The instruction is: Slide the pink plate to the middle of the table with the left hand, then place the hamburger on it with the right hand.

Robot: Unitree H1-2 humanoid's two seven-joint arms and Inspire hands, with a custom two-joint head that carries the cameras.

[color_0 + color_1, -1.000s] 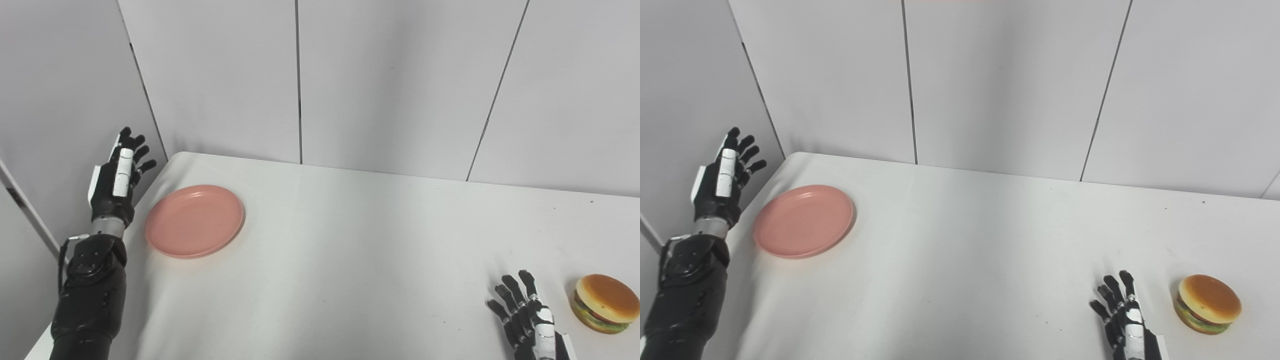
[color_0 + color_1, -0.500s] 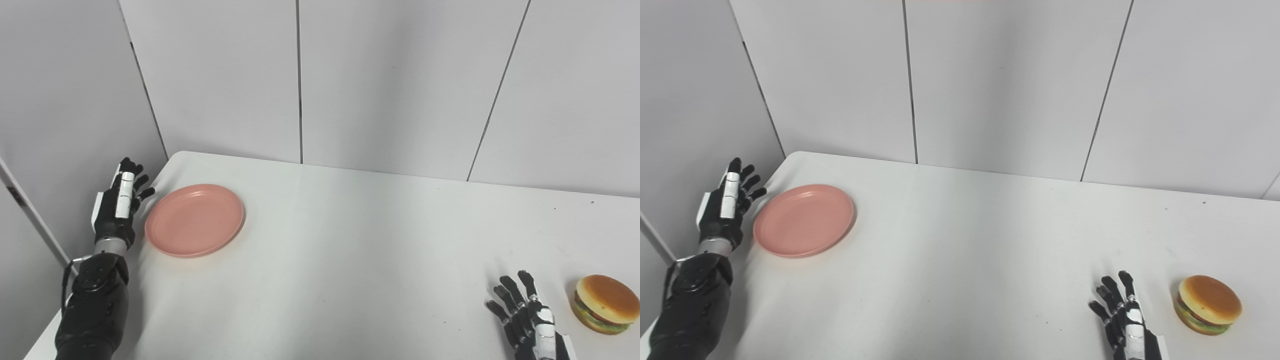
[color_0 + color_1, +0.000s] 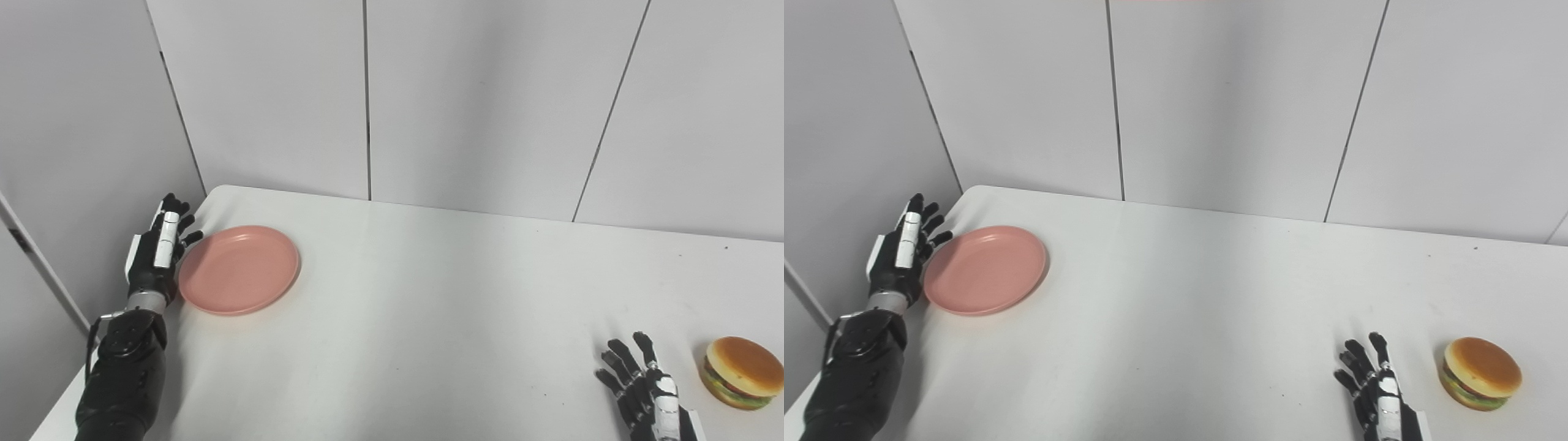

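Our left robot hand has dropped beside the table, fingers spread and empty, the plate just to its right, while our right robot hand waits open left of the hamburger.

The bench lay bare between the pink plate at its far left and the hamburger at its near right, a wide lane through the middle. The left hand stood just beside the plate's left rim, perhaps touching it. The wall panels closed the back. The right hand, fingers spread, sat near the hamburger, apart.
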